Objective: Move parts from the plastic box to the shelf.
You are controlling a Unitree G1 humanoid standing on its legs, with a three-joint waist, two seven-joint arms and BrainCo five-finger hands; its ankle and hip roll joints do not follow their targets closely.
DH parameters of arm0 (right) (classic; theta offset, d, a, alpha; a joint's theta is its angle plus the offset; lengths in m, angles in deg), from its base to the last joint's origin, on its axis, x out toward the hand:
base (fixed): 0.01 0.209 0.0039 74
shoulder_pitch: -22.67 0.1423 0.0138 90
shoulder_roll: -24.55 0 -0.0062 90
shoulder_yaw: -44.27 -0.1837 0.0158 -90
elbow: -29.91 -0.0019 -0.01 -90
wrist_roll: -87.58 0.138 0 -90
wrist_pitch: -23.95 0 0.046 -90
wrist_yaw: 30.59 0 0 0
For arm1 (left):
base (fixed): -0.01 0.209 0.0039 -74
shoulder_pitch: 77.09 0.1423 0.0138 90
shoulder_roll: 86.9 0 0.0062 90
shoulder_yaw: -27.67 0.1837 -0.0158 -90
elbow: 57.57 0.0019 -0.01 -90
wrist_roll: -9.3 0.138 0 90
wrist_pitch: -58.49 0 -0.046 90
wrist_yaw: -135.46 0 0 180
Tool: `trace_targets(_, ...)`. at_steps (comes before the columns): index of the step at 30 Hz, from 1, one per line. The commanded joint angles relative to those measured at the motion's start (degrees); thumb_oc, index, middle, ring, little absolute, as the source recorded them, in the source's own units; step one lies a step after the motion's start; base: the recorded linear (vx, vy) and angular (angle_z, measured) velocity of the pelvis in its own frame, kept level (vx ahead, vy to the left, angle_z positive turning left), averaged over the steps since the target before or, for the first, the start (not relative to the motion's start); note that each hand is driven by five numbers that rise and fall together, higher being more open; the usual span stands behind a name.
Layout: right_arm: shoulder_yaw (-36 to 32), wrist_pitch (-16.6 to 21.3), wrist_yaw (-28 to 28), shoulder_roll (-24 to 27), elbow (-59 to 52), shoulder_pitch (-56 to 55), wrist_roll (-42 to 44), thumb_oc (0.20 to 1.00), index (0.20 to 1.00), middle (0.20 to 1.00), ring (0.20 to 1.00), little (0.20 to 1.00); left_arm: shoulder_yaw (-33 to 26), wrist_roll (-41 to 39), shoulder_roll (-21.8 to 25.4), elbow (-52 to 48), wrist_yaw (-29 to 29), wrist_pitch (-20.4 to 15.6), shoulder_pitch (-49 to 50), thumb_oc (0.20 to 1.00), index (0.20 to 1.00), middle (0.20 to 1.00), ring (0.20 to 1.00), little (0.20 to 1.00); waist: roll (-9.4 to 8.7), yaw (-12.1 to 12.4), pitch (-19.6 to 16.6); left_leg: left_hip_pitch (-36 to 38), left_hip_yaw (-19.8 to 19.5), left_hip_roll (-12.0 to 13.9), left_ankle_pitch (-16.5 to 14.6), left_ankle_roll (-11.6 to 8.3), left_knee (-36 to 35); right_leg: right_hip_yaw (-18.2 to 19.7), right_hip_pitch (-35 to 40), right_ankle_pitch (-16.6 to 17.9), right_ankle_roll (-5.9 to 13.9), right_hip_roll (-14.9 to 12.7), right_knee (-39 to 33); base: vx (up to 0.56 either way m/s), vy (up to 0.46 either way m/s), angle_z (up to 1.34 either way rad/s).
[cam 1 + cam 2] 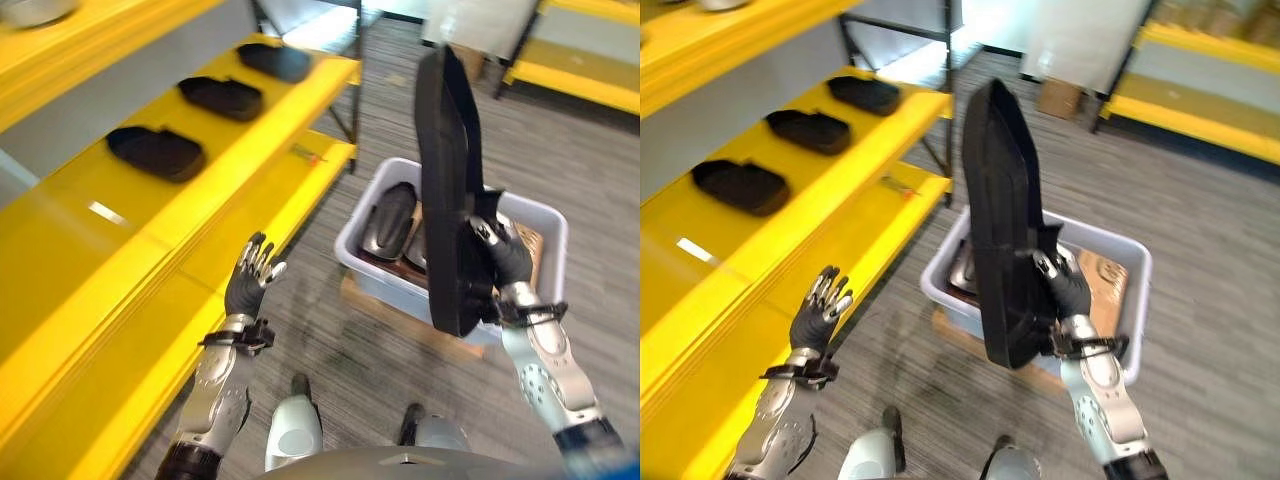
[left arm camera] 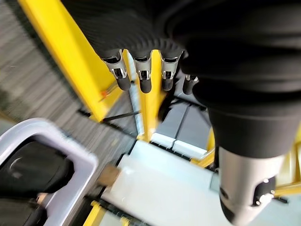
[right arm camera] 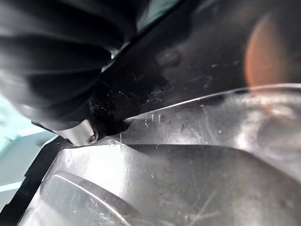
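Holding a long black part (image 1: 447, 190) upright above the plastic box (image 1: 540, 228), my right hand (image 1: 500, 258) has fingers curled round its side; left hand (image 1: 250, 275) open, empty, between box and yellow shelf (image 1: 120, 240); three parts (image 1: 155, 152) on shelf.

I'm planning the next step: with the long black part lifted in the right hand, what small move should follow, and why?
Probably swing the right hand toward the yellow shelf. It grips the long black part upright above the plastic box, clear of its rim, and three black parts already lie on the shelf with bare surface nearer the robot. The left hand is open beside the shelf, able to steady the part.
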Motion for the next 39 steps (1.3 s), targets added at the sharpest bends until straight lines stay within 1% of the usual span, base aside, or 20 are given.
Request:
trace_targets(1,-5.43,4.04,0.35,1.28,-5.84,1.31,0.92,0.2,0.2,0.2,0.2,0.2,-0.3,1.11,1.53,-4.22,1.73,-2.04,1.43,1.0,1.0,1.0,1.0,1.0,2.96,-3.88,-2.36,6.27,0.36,2.61,-3.04,-2.84,-2.03,-1.98,-1.3,-0.88,2.79,-2.65,8.6,0.03,0.248,0.85)
trace_targets(4,-6.2,4.12,-0.11,0.53,-5.45,1.33,0.51,0.2,0.2,0.2,0.2,0.2,-0.36,1.26,2.95,-4.79,1.96,-2.56,0.91,1.0,1.0,1.0,1.0,1.0,2.64,-2.97,-1.55,5.09,-0.47,0.89,-3.03,-2.91,-1.13,-3.99,-0.17,0.92,3.95,-5.61,8.43,0.05,0.201,0.99)
trace_targets(8,-5.55,4.17,-0.48,-0.36,-4.97,2.26,0.07,0.2,0.2,0.2,0.2,0.2,-1.81,1.6,3.69,-5.32,1.3,-2.95,1.81,1.0,1.0,1.0,1.0,1.0,2.17,-1.9,-0.97,4.96,-1.1,-1.21,-3.3,-2.05,-2.99,-5.24,0.19,3.33,5.54,-7.89,8.26,0.01,0.153,0.34)
trace_targets(11,-4.35,4.19,-0.8,-1.04,-4.82,4.16,-0.51,0.2,0.2,0.2,0.2,0.2,-3.82,2.38,4.06,-5.57,0.07,-3.59,2.98,1.0,1.0,1.0,1.0,1.0,1.27,0.51,-0.14,3.65,-3.08,-4.59,-4.83,-0.22,-2.28,-6.84,1.64,6.63,7.09,-10.38,7.83,0.04,0.169,0.25)
trace_targets(13,-3.69,4.2,-0.82,-1.41,-4.66,4.94,-0.56,0.2,0.2,0.2,0.2,0.2,-4.65,2.62,4.18,-6.0,-0.24,-3.67,3.51,1.0,1.0,1.0,1.0,1.0,0.88,0.89,-0.1,3.39,-3.53,-5.82,-5.65,0.56,-1.97,-7.23,1.91,7.65,7.83,-11.3,7.83,0.07,0.195,0.48)
trace_targets(15,-1.84,3.68,-0.71,-2.07,-4.47,6.33,-0.73,0.2,0.2,0.2,0.2,0.2,-6.08,3.5,3.77,-5.79,-1.34,-3.85,3.83,1.0,1.0,1.0,1.0,1.0,0.21,2.52,-0.42,3.55,-3.67,-8.89,-8.09,2.83,-1.13,-7.87,2.41,12.29,9.65,-14.41,9.76,0.15,0.323,0.34)
trace_targets(18,-0.88,3.2,-0.71,-2.47,-4.8,6.1,-1.0,0.2,0.2,0.2,0.2,0.2,-6.52,4.69,3.71,-5.82,-1.75,-3.95,4.03,1.0,1.0,1.0,1.0,1.0,0.32,2.13,-0.42,5.3,-4.6,-12.6,-9.18,5.64,-2.16,-4.19,1.66,21.68,11.9,-18.47,14.68,0.15,0.304,0.42)
trace_targets(19,-0.33,3.15,-0.46,-2.59,-4.88,6.0,-0.94,0.2,0.2,0.2,0.2,0.2,-6.52,5.19,3.95,-5.34,-2.13,-4.04,3.87,1.0,1.0,1.0,1.0,1.0,0.97,1.66,-0.33,5.93,-5.79,-13.25,-8.54,6.26,-3.36,-1.56,0.06,21.67,11.67,-18.23,16.79,0.1,0.211,0.89)
trace_targets(20,-0.14,2.92,-0.25,-2.6,-4.6,5.78,-0.65,0.2,0.2,0.2,0.2,0.2,-6.53,5.88,4.09,-5.03,-2.17,-4.2,3.73,1.0,1.0,1.0,1.0,1.0,1.13,0.95,-0.68,6.86,-6.81,-13.51,-7.83,6.22,-6.04,3.34,-2.29,20.89,11.13,-15.94,16.19,0.06,0.129,0.77)
trace_targets(21,0.23,2.87,0.16,-2.64,-4.62,5.93,-0.18,0.2,0.2,0.2,0.2,0.2,-6.28,6.17,4.15,-4.41,-2.09,-4.57,3.37,1.0,1.0,1.0,1.0,1.0,1.47,-0.57,-1.0,7.89,-7.75,-13.3,-5.31,5.98,-9.49,8.72,-5.82,19.76,8.72,-12.08,13.88,0.06,0.01,0.61)
trace_targets(23,1.4,2.58,0.49,-1.94,-4.28,7.1,0.27,0.2,0.2,0.2,0.2,0.2,-6.37,7.11,4.01,-3.46,-3.07,-4.89,2.35,1.0,1.0,1.0,1.0,1.0,2.04,-1.56,-0.88,9.49,-9.16,-12.92,-3.91,5.01,-12.09,14.27,-9.83,19.16,8.48,-8.73,10.94,0.12,-0.021,0.35)
trace_targets(24,1.55,2.5,0.86,-1.79,-4.17,7.41,0.42,0.2,0.2,0.2,0.2,0.2,-6.31,7.06,3.22,-2.21,-3.59,-5.03,1.7,1.0,1.0,1.0,1.0,1.0,2.11,-3.12,-0.91,10.45,-10.56,-12.95,-3.28,4.33,-13.81,18.25,-12.36,16.58,7.67,-4.81,5.7,0.17,-0.064,0.5)
trace_targets(25,1.41,2.33,0.97,-1.41,-4.4,7.1,0.47,0.2,0.2,0.2,0.2,0.2,-6.4,6.82,3.12,-2.23,-3.47,-5.08,1.58,1.0,1.0,1.0,1.0,1.0,1.89,-3.46,-0.72,11.25,-11.37,-13.17,-3.07,3.83,-14.6,19.26,-12.34,16.76,7.97,-3.74,3.08,0.23,-0.185,0.87)
trace_targets(26,0.37,2.5,1.02,-1.3,-4.83,6.21,1.02,0.2,0.2,0.2,0.2,0.2,-6.15,6.88,2.34,-1.97,-3.35,-5.21,0.87,1.0,1.0,1.0,1.0,1.0,1.01,-4.94,-0.63,11.62,-14.02,-13.74,-3.37,2.72,-14.64,24.45,-12.37,16.98,8.79,-2.0,-2.2,0.2,-0.189,1.6)
trace_targets(27,-0.19,2.47,1.22,-1.26,-5.06,5.83,1.1,0.2,0.2,0.2,0.2,0.2,-6.24,6.73,1.99,-2.23,-3.15,-5.36,1.23,1.0,1.0,1.0,1.0,1.0,0.76,-5.07,-0.57,11.89,-14.74,-13.83,-3.8,2.43,-14.31,24.2,-11.58,17.44,9.11,-2.22,-3.56,0.3,-0.394,2.25)
trace_targets(28,-0.73,2.49,2.41,-1.32,-4.75,5.36,2.95,0.2,0.2,0.2,0.2,0.2,-6.29,6.39,0.88,-2.15,-2.9,-5.51,1.57,1.0,1.0,1.0,1.0,1.0,-1.05,-4.43,-1.57,11.4,-16.6,-14.39,-5.11,1.56,-11.97,23.51,-7.62,16.82,9.53,-2.07,-6.53,0.28,-0.41,2.16)
trace_targets(29,-0.67,2.28,2.82,-1.09,-4.91,5.67,2.99,0.2,0.2,0.2,0.2,0.2,-6.93,6.21,0.92,-2.58,-2.64,-5.21,3.04,1.0,1.0,1.0,1.0,1.0,-1.2,-3.71,-2.06,11.79,-16.91,-13.12,-5.29,0.97,-11.61,22.39,-7.42,15.74,9.29,-1.36,-5.51,0.31,-0.497,1.59)
trace_targets(31,-1.72,2.0,3.49,-0.43,-5.2,4.5,3.07,0.2,0.2,0.2,0.2,0.2,-6.74,5.24,0.87,-2.64,-1.43,-4.03,4.79,1.0,1.0,1.0,1.0,1.0,-1.1,-3.07,-3.8,13.02,-18.94,-9.31,-4.36,-1.03,-12.99,19.6,-5.38,11.11,8.06,0.15,-4.37,0.2,-0.452,0.57)
trace_targets(34,-2.65,2.26,3.54,-0.07,-5.24,3.9,3.0,0.2,0.2,0.2,0.2,0.2,-6.33,4.54,0.57,-3.12,-0.52,-3.6,5.64,1.0,1.0,1.0,1.0,1.0,-0.35,-3.01,-5.12,14.21,-20.29,-6.48,-2.71,-2.32,-15.4,17.77,-4.62,8.05,6.9,1.74,-2.95,0.08,-0.258,0.16)
trace_targets(39,-2.46,2.08,4.38,0.36,-5.4,4.01,3.57,0.2,0.2,0.2,0.2,0.2,-6.17,4.01,0.56,-3.32,0.18,-3.06,6.57,1.0,1.0,1.0,1.0,1.0,0.48,-2.72,-5.77,14.85,-21.3,-3.94,-0.89,-3.42,-17.13,16.39,-4.47,5.27,5.62,3.16,-0.45,0.02,-0.165,0.0)
